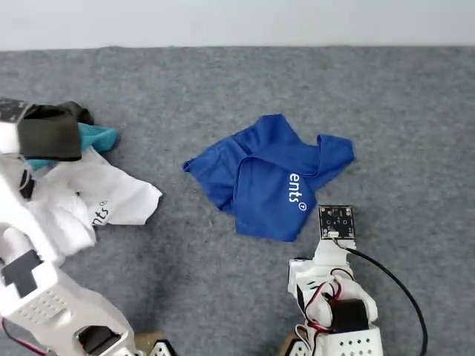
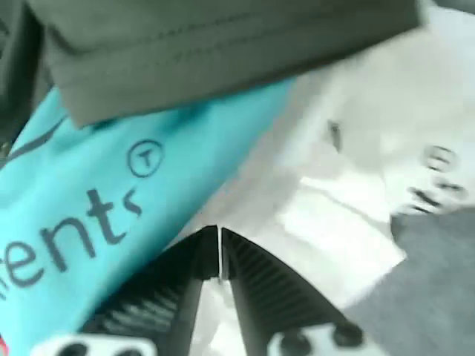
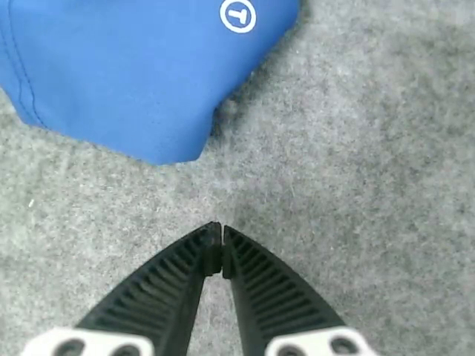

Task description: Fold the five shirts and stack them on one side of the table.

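I saw the blue shirt (image 1: 271, 178) crumpled in the middle of the bench (image 1: 223, 297), my right claw (image 3: 222, 248) pressed together just nearer. My left claw (image 2: 220, 256), pressed together too, was over the white shirt (image 1: 111, 193) at the left.

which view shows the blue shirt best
The high view: the blue shirt lies crumpled, its full outline visible. The right wrist view catches just one corner. The left wrist view faces a teal shirt and white shirt.

bare grey mat (image 1: 415, 111) right of the blue shirt (image 1: 271, 178) — shirt pile (image 1: 111, 194) crowds the left edge.
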